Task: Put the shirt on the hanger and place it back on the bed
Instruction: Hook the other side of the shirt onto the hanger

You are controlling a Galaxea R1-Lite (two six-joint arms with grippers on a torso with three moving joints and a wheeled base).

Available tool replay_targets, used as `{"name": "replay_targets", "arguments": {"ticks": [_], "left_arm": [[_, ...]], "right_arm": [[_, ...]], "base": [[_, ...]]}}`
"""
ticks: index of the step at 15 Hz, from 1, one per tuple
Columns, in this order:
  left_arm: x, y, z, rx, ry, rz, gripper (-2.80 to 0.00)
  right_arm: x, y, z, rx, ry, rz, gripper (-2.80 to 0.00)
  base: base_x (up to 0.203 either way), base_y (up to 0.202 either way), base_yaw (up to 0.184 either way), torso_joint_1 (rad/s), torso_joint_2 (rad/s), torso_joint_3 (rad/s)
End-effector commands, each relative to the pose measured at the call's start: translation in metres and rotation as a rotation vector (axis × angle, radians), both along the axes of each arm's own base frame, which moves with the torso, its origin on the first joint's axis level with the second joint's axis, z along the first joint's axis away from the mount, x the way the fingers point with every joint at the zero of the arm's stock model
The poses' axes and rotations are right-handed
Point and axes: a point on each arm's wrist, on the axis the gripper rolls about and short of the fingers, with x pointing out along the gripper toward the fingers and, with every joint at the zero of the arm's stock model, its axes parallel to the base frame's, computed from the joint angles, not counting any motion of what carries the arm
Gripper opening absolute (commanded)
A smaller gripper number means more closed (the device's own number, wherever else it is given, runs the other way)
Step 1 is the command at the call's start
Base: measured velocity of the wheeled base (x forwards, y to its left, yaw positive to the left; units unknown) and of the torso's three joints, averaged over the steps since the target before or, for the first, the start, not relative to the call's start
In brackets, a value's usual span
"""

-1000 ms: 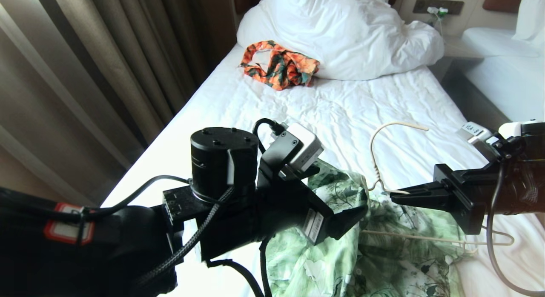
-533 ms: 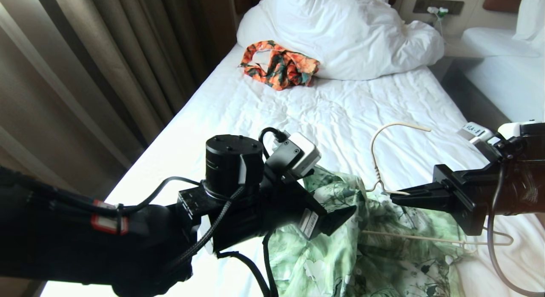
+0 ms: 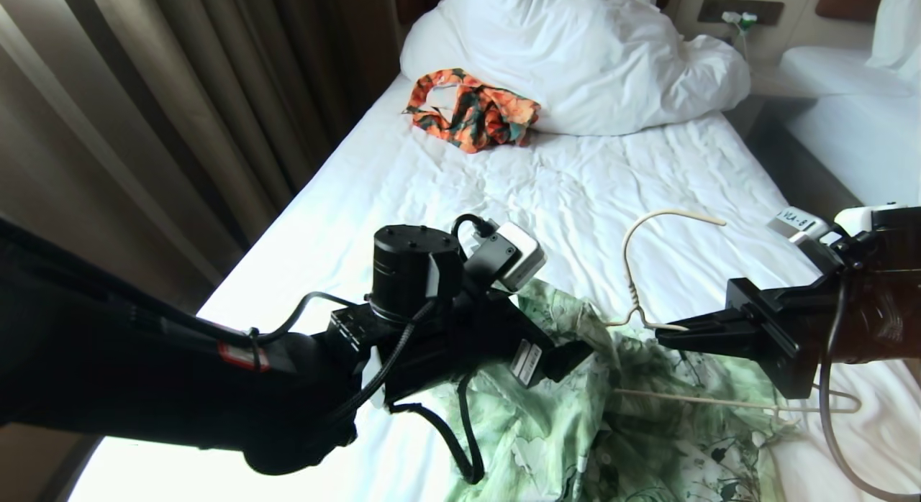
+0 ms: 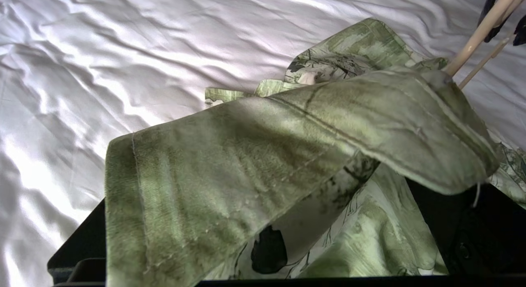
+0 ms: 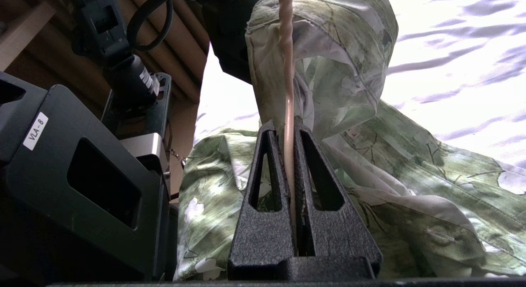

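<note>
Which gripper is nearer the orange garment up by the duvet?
Left. The left gripper sits open at the shirt, on the same side as the orange garment. The right gripper, shut on the hanger, is farther over.

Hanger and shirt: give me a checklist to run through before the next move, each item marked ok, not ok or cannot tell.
1. Right gripper clamped on the hanger: ok, fingers shut on the wire just below the hook.
2. Left gripper open: ok by how wide it stands; a fold of the shirt is draped across it.
3. Left gripper actually gripping the cloth: not ok, jaws wide.
4. Hanger shoulder inside the shirt: cannot tell; one wire end goes under the fabric, the far corner sticks out bare.
5. Shirt resting on the bed: ok.
6. Orange garment out of the way: ok, up by the duvet.
</note>
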Motion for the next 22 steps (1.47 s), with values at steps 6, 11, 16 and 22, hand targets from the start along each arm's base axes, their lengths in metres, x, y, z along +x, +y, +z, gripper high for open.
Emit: {"name": "replay_targets", "arguments": {"ticks": [6,11,16,22], "left_arm": [[-0.001,-0.023,-0.004,-0.010,0.005,-0.083,0.00],[-0.001,-0.036,-0.006,-0.015,0.001,-0.105,0.00],[-0.004,-0.040,-0.009,-0.009,0.007,-0.113,0.00],[-0.004,-0.040,-0.011,-0.004,0.007,-0.113,-2.80]], "right_arm": [[0.006,0.001,-0.004,0.004,-0.006,0.010,-2.80],[0.004,0.001,-0.002,0.013,-0.012,0.025,-2.80],[0.004,0.001,-0.001,0.014,-0.015,0.026,-2.80],[0.004,0.001,-0.001,0.014,-0.015,0.026,-2.80]], "base": [[0.000,0.000,0.000,0.000,0.00,0.000],[0.000,0.000,0.000,0.000,0.00,0.000],[0.000,0.000,0.000,0.000,0.00,0.000],[0.000,0.000,0.000,0.000,0.00,0.000]]}}
